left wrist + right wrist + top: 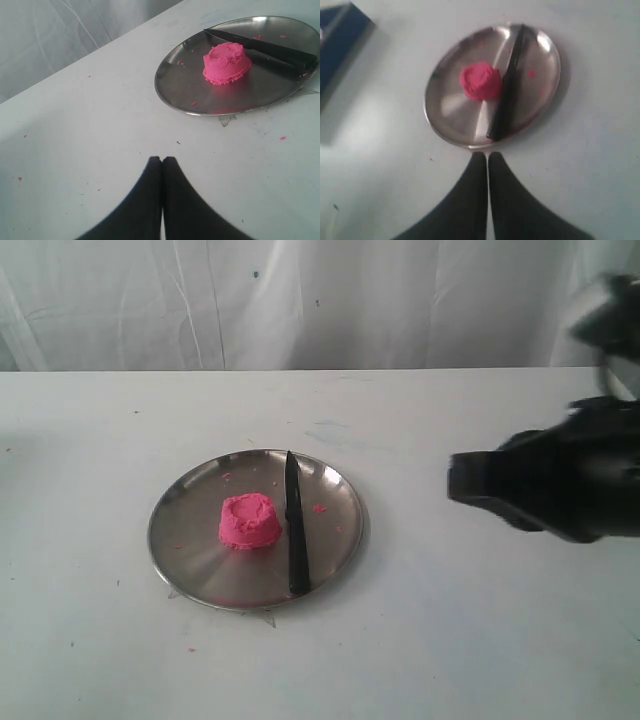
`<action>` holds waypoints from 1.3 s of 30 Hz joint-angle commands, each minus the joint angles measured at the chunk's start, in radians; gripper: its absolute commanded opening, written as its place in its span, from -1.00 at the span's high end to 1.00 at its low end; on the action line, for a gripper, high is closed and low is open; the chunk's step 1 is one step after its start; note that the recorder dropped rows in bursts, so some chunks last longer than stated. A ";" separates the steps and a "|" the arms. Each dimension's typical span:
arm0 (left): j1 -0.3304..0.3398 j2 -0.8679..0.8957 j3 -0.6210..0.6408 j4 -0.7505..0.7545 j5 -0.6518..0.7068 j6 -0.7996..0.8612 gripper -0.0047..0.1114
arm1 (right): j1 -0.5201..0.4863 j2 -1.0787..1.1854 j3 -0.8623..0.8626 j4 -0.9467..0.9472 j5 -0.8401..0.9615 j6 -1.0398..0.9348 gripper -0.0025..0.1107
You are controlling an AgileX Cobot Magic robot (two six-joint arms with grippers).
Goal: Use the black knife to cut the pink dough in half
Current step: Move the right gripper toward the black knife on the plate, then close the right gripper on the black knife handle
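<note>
The pink dough (248, 522) is one cup-shaped lump on a round steel plate (190, 540), also seen as the dough (226, 62) and the dough (480, 81). The black knife (294, 525) lies on the plate just right of the dough, tip pointing away; the knife (265, 48) and the knife (510, 85) show in both wrist views. My right gripper (460, 480) hovers shut and empty to the right of the plate, and appears as the right gripper (488, 156) in its own view. My left gripper (161, 160) is shut and empty over bare table, out of the exterior view.
White table with small pink crumbs (282, 137) near the plate. A white curtain (300, 300) hangs behind the table. A dark blue object (337, 40) sits at the edge of the right wrist view.
</note>
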State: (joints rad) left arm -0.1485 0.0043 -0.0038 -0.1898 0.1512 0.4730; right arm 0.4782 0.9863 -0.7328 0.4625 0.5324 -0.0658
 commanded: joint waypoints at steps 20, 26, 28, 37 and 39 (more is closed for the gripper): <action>-0.002 -0.004 0.004 -0.009 0.000 -0.003 0.92 | -0.020 1.056 -0.519 0.478 0.092 -0.738 -0.01; -0.002 -0.004 0.004 -0.009 0.000 -0.003 0.92 | -0.006 1.112 -0.561 0.471 0.092 -0.738 -0.01; -0.002 -0.004 0.004 -0.009 0.000 -0.003 0.92 | 0.002 1.121 -0.568 0.460 0.086 -0.734 -0.01; -0.002 -0.004 0.004 -0.009 0.000 -0.003 0.92 | 0.022 1.166 -0.572 0.374 0.067 -0.647 -0.01; -0.002 -0.004 0.004 -0.009 0.000 -0.003 0.92 | 0.026 1.181 -0.572 0.331 0.067 -0.612 -0.01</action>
State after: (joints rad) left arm -0.1485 0.0043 -0.0038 -0.1898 0.1512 0.4730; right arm 0.4899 2.1199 -1.3157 0.8737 0.6040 -0.7245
